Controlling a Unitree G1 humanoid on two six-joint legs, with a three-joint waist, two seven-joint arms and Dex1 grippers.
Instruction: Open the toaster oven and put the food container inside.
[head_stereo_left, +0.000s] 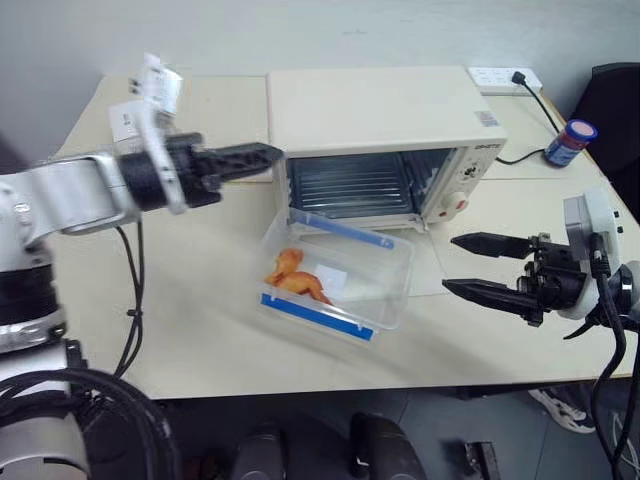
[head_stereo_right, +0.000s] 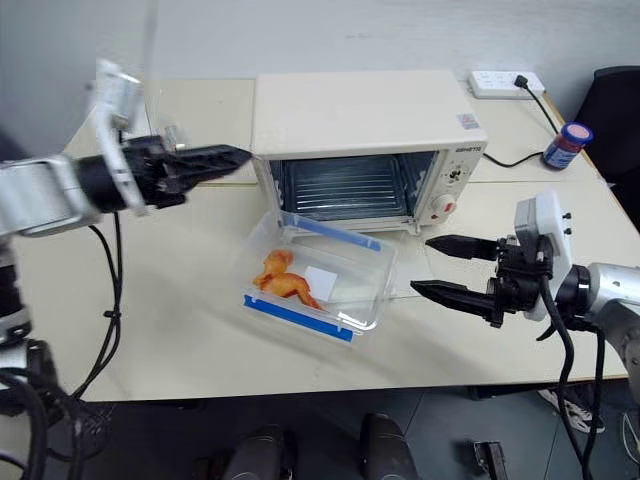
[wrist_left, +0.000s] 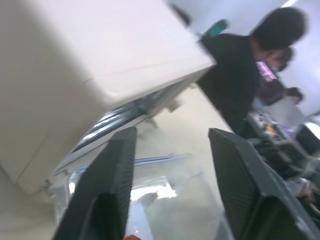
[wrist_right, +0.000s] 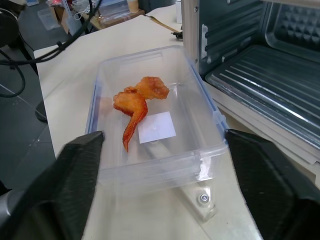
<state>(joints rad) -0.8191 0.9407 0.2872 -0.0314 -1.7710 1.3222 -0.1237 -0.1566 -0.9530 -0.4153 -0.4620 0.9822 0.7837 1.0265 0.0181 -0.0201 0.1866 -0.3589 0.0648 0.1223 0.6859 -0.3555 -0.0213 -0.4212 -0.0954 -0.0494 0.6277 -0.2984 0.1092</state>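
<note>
Table (head_stereo_left: 200, 340) first, pale and wide, carrying everything. Biggest thing on it is the toaster oven (head_stereo_left: 375, 110), cream-white, its cavity and wire rack showing, so the door looks already dropped open and the way in seems free. Right in front of that mouth sits the food container (head_stereo_left: 335, 275), clear plastic with blue clips, one corner resting on the lowered door, an orange piece of food and a white label visible through it. It lies apart from both grippers, not yet inside.

The left gripper (head_stereo_left: 262, 155) hangs level beside the oven's left top corner, its fingers parted with nothing between them; I'd guess it is clearing out of the doorway. The right gripper (head_stereo_left: 478, 266) waits to the container's right, jaws spread wide and aimed at it, empty, likely lined up to grasp or push the box in

A small blue-lidded jar (head_stereo_left: 570, 142) and a power strip (head_stereo_left: 505, 77) sit to the right of the oven
</note>
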